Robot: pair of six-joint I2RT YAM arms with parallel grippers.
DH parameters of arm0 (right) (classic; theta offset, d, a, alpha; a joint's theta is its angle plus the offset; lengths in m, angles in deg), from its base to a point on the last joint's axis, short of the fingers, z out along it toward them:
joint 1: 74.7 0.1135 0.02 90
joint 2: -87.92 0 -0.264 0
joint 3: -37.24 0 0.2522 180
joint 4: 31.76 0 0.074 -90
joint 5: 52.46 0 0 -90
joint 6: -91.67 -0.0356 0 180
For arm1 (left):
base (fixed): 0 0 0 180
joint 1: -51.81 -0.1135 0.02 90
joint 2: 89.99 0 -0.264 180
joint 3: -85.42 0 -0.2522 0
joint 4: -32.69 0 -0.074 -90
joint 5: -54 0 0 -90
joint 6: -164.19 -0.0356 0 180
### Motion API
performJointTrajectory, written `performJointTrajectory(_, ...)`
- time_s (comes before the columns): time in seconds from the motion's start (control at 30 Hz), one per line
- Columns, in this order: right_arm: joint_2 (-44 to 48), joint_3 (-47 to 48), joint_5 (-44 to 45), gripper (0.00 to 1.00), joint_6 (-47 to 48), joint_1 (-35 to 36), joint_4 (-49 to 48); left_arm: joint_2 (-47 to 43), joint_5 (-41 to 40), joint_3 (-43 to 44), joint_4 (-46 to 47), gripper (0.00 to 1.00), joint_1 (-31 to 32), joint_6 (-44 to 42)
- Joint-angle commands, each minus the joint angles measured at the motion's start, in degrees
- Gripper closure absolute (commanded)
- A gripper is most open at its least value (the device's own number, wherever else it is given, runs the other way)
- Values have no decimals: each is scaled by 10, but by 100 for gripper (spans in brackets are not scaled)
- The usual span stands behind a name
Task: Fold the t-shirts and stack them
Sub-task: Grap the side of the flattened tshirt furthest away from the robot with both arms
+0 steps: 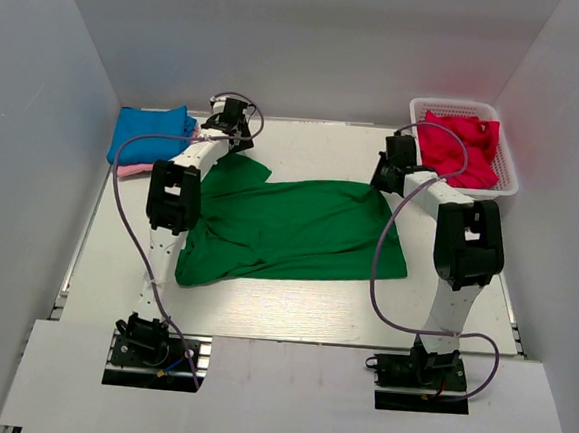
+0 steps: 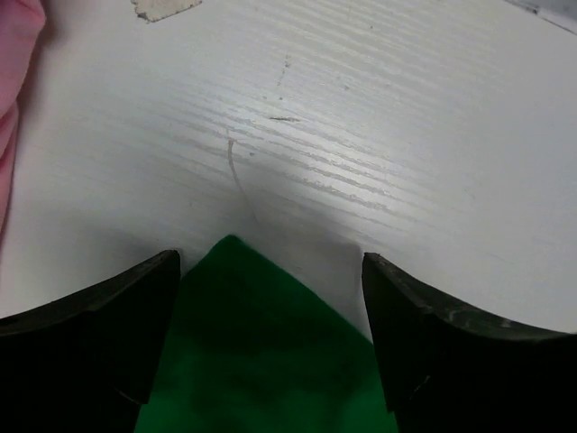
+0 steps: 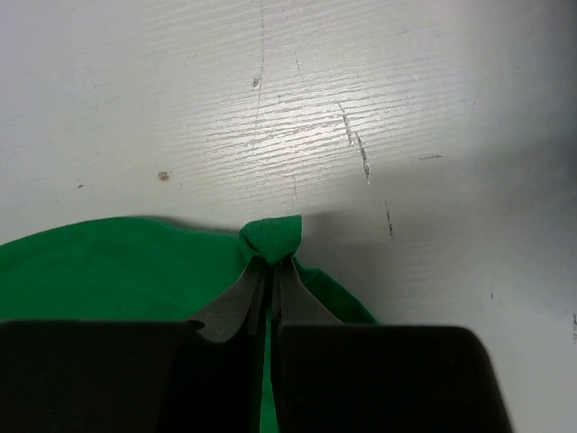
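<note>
A large dark green t-shirt (image 1: 289,227) lies spread across the middle of the table. My left gripper (image 1: 238,137) hovers over its far left corner. In the left wrist view that gripper (image 2: 270,271) is wide open, and the green corner (image 2: 261,352) lies flat between the fingers, touching neither. My right gripper (image 1: 388,174) is at the shirt's far right corner. In the right wrist view it (image 3: 269,266) is shut on a small bunched tip of green cloth (image 3: 272,234). A folded blue t-shirt (image 1: 151,130) rests on a pink one (image 1: 133,170) at the far left. A red t-shirt (image 1: 460,150) lies in the basket.
A white lattice basket (image 1: 508,179) stands at the far right corner. The pink cloth (image 2: 13,90) shows at the left edge of the left wrist view. Grey walls enclose the table on three sides. Bare white tabletop (image 1: 292,307) runs along the near edge.
</note>
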Motion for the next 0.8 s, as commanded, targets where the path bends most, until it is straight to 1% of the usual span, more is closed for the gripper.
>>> performJointTrajectory(0.0, -17, 33, -5, 100, 8, 0, -5, 4, -26, 33, -46, 10, 2, 4)
performJointTrajectory(0.07, -20, 37, -10, 100, 7, -2, 0, 4, -39, 23, -39, 16, 2, -4)
performJointTrajectory(0.1, -21, 36, -11, 100, 5, 0, -1, 4, -39, 13, -39, 22, 2, -4)
performJointTrajectory(0.17, -20, 33, -12, 100, 4, -1, -7, 4, -34, 5, -39, 27, 2, -9)
performJointTrajectory(0.27, -20, 34, -12, 100, 4, 0, -5, 4, -34, -17, -62, 32, 2, -4)
performJointTrajectory(0.3, -18, 31, -12, 100, 1, 0, -6, -3, -34, -49, -49, 33, 8, -4)
performJointTrajectory(0.33, -18, 32, -14, 100, 2, -1, -9, -9, -34, -64, -41, 39, 8, -4)
performJointTrajectory(0.4, -15, 30, -12, 100, -2, 0, -7, -2, -25, -73, -48, 52, 8, 2)
performJointTrajectory(0.43, -13, 27, -12, 100, -2, 1, -11, 13, -25, -60, -57, 63, 8, 2)
performJointTrajectory(0.5, -14, 28, -12, 100, -2, -1, -10, 27, -16, -36, -69, 75, 8, -4)
performJointTrajectory(0.53, -14, 28, -10, 100, -2, 0, -11, 27, -16, -36, -69, 98, 8, -4)
performJointTrajectory(0.57, -15, 28, -8, 100, -1, -1, -10, 27, -10, -29, -69, 100, 8, -9)
performJointTrajectory(0.63, -17, 32, -9, 100, 0, -1, -12, 20, -4, -34, -48, 100, 8, -20)
performJointTrajectory(0.7, -19, 34, -8, 100, 4, 0, -12, -8, -27, -34, -48, 100, 8, -28)
performJointTrajectory(0.73, -19, 40, -8, 100, 4, 0, -11, -37, -48, -44, -48, 100, 8, -28)
performJointTrajectory(0.77, -18, 40, -7, 100, 5, 0, -11, -38, -49, -53, -38, 100, 8, -28)
